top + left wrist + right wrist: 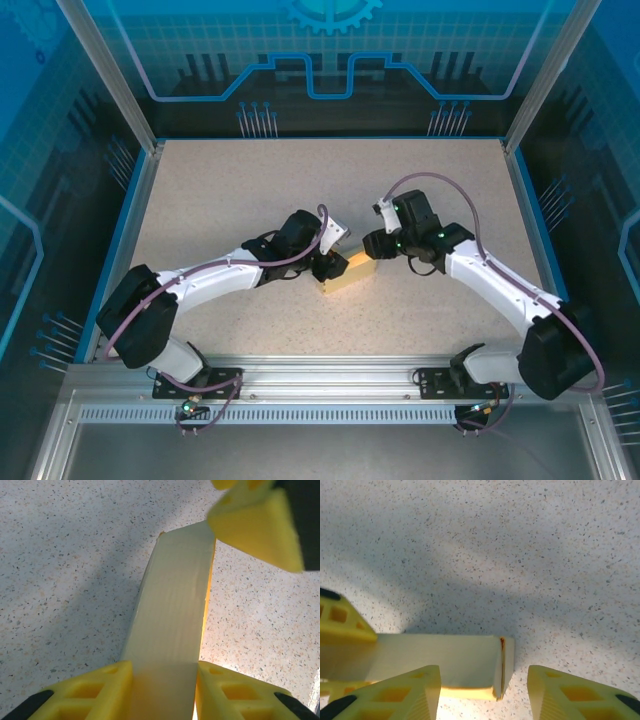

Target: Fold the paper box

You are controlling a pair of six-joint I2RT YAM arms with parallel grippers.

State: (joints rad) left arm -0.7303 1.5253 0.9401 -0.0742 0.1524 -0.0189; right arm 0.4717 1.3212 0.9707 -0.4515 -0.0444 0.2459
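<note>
The paper box (352, 272) is pale yellow and is held folded, long and narrow, above the speckled table near its middle. My left gripper (330, 264) is shut on its left end. In the left wrist view the box (172, 605) runs away from between the two yellow fingers of that gripper (164, 682), which press on both its sides. My right gripper (376, 246) hovers at the box's right end, open. In the right wrist view the box's end (445, 660) sits between the spread fingers of this gripper (484, 692), with a gap to the right one.
The speckled table (220, 190) is bounded by a blue rim and aluminium posts. A metal rail (320, 385) runs along the near edge by the arm bases. One yellow finger of the right gripper (260, 525) shows above the box's far end.
</note>
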